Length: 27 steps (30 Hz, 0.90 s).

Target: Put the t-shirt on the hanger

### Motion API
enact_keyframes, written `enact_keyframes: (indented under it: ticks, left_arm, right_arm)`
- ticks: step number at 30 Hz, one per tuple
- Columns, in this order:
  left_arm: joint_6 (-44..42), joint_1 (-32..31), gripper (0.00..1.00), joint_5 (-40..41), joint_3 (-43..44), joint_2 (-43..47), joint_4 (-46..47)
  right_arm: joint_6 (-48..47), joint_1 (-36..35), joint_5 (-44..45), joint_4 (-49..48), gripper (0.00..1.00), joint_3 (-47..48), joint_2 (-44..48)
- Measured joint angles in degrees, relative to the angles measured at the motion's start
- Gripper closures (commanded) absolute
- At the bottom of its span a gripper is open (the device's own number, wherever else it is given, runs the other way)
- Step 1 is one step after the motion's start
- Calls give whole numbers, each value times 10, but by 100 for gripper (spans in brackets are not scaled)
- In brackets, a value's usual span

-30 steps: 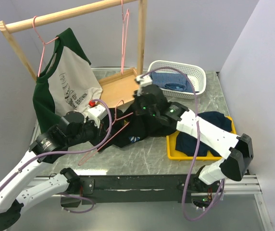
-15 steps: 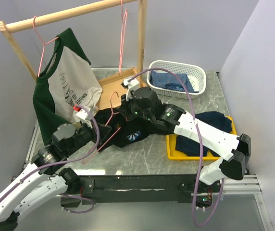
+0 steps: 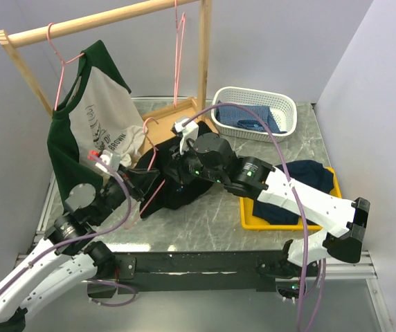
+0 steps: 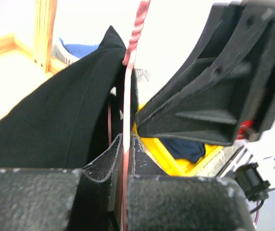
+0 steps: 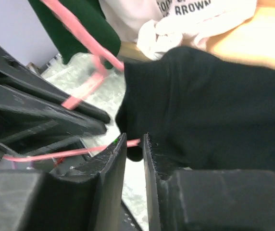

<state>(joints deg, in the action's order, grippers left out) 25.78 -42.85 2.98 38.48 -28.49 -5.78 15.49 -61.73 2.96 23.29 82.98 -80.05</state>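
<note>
The pink hanger (image 3: pixel 148 153) stands nearly upright at mid-table, hook up. My left gripper (image 3: pixel 141 182) is shut on its shoulder wire; in the left wrist view the wire (image 4: pixel 128 91) runs straight up from between the pads of my gripper (image 4: pixel 125 140). The black t-shirt (image 3: pixel 184 188) is bunched against the hanger and partly raised off the table, and it drapes left of the wire (image 4: pixel 56 120). My right gripper (image 3: pixel 175 159) is beside the hanger, nearly closed, with nothing between its tips (image 5: pixel 133 143). The hanger wire (image 5: pixel 56 154) passes behind them.
A wooden rack (image 3: pixel 108 21) at the back holds a grey shirt with green sleeves (image 3: pixel 94 128) and a spare pink hanger (image 3: pixel 178 55). A wooden tray (image 3: pixel 174 123), a white basket (image 3: pixel 281 104) and a yellow tray (image 3: pixel 248 211) with a navy garment (image 3: pixel 305 176) lie behind and right.
Both grippers have moved up together. The hanger has swung more upright with its hook higher, and the t-shirt has been dragged left with it.
</note>
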Motion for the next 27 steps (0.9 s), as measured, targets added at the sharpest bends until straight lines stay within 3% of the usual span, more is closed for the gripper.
enact_keyframes:
  ticks: [3,9,14,27]
  left_arm:
    - [5,0,99,10,-10,22,19]
    - [15,0,99,30,-27,38,62]
    - [22,0,99,36,-36,23,84]
    - [28,0,99,46,-36,-7,120]
  right_arm:
    - [3,0,13,-1,49,-19,10]
    - [35,-12,35,-56,49,-170,81]
    - [46,-68,57,-150,52,-274,112]
    - [15,-100,139,-405,51,-310,23]
